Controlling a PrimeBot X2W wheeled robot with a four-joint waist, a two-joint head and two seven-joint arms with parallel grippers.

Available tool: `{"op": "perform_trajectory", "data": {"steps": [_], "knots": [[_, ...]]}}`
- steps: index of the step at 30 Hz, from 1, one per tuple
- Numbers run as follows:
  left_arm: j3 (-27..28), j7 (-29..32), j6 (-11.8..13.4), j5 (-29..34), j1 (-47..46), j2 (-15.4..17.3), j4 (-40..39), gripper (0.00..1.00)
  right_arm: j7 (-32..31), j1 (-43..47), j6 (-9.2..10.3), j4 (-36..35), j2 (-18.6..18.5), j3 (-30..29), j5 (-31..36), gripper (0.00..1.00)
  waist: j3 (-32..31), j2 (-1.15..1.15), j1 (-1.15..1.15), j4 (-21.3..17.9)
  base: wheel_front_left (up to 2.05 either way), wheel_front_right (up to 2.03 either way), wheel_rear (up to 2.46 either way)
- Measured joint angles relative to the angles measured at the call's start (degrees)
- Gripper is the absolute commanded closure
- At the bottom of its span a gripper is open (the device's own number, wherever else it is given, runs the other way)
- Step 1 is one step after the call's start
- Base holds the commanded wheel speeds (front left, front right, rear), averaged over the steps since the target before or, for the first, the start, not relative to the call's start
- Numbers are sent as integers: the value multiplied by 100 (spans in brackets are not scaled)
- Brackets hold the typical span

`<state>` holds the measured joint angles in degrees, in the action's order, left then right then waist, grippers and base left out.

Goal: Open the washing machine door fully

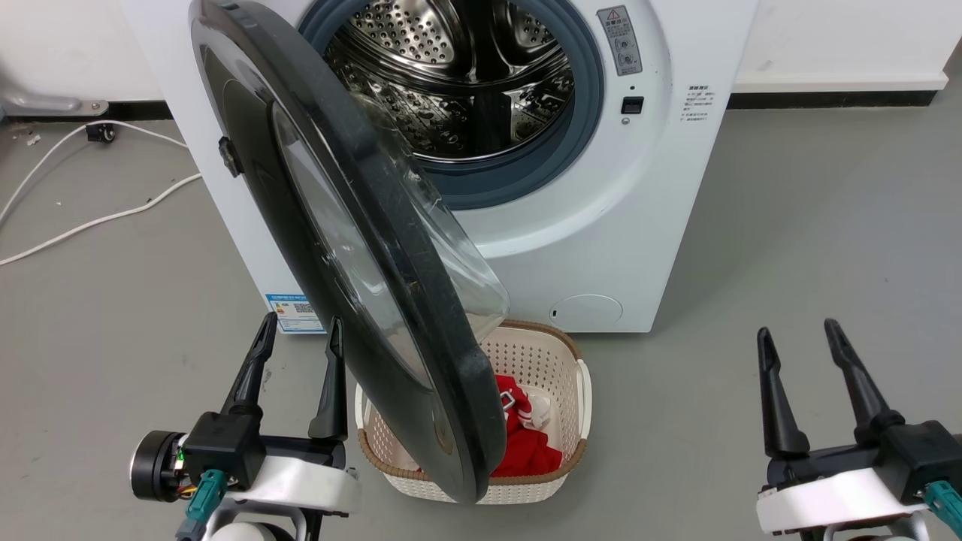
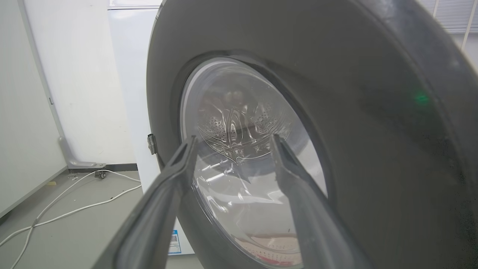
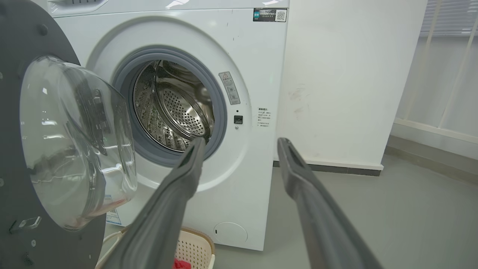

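The washing machine [image 1: 661, 195] is a white front-loader whose steel drum [image 1: 458, 83] lies exposed. Its door [image 1: 331, 248], a round glossy black disc with a clear glass bowl [image 1: 451, 248], stands swung out about halfway toward me, hinged on the left. My left gripper [image 1: 301, 336] is open just left of the door's outer face, its right finger close to the rim; whether it touches I cannot tell. In the left wrist view that gripper [image 2: 232, 140] points at the door [image 2: 373, 149]. My right gripper [image 1: 797, 332] is open and empty at lower right. The right wrist view shows the gripper [image 3: 241, 144] facing the machine [image 3: 261, 74] and the door [image 3: 41, 149].
A cream perforated basket [image 1: 556, 361] holding red clothes [image 1: 526, 443] sits on the floor under the door's lower edge. White cables [image 1: 98, 218] trail over the grey floor at left. A white wall [image 3: 347, 74] stands right of the machine.
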<state>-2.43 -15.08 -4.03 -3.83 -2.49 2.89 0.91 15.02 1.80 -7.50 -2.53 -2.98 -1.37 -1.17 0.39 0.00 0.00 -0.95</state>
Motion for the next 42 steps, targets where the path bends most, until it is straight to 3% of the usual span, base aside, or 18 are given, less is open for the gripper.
{"op": "perform_trajectory", "data": {"steps": [13, 14, 15, 16, 28, 42], "knots": [[-47, 0, -35, 13, 0, 0, 4, 0, 1, -46, -1, 375, 1, 40, -159, 0, 4, 0, 0, 6, 0, 0, 0], [-48, 0, -46, 15, 0, 0, -12, 52, 1, -48, -1, 383, 1, 47, -168, 0, 7, 0, 0, 6, 0, 0, 0], [-52, 0, -48, 19, 0, 0, -27, 73, 1, -48, -1, 402, 1, 49, -187, 0, 9, 0, 0, 7, 0, 0, 0], [-52, 0, -49, 24, 0, 0, -33, 100, 1, -49, -1, 414, 1, 53, -189, 0, 12, 0, 0, 10, 0, 0, 0], [-19, 0, -22, 67, -62, 0, -554, 100, 1, -105, -1, 474, 1, 62, -278, 0, 41, 0, 0, 24, 0, 0, 0], [-159, -1, 71, 328, -509, 0, -2806, 100, 4, -116, -1, 524, 2, 93, -336, 0, 44, 0, 0, -1, 0, 0, 0]]}}
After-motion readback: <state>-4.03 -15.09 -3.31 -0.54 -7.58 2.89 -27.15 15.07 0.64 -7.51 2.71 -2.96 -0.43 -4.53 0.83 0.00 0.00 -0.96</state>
